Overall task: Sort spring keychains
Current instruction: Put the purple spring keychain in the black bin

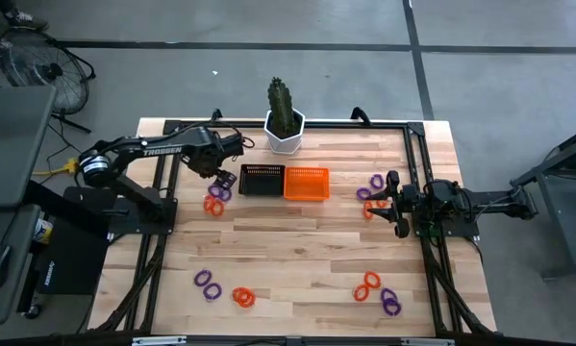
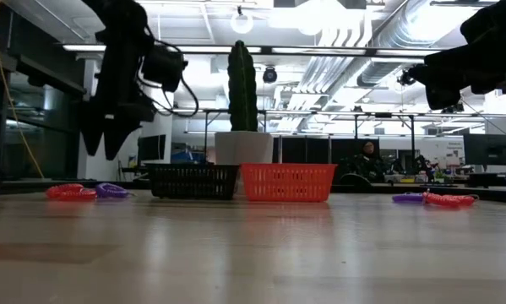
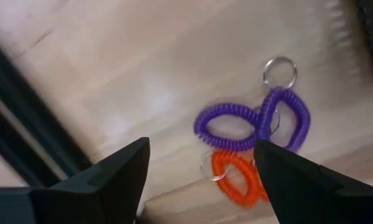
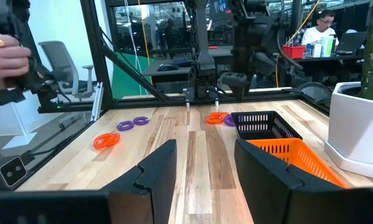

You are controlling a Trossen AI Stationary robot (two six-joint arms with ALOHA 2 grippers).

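While its fingers stand apart, the left gripper (image 1: 220,173) hovers left of centre in the high view, above purple and orange spring keychains (image 1: 216,197) beside the black basket (image 1: 262,180). At right, the right gripper (image 1: 395,204) waits, fingers parted, near another cluster (image 1: 372,187).

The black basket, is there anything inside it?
The black basket looks empty from above: only dark mesh shows, no keychains. Its dark floor could hide something small. The orange basket beside it looks empty too.

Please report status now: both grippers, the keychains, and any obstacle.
Left gripper open, above purple and orange keychains beside the black basket. Right gripper open, empty, near right-side keychains. Nothing in baskets. No obstacle.
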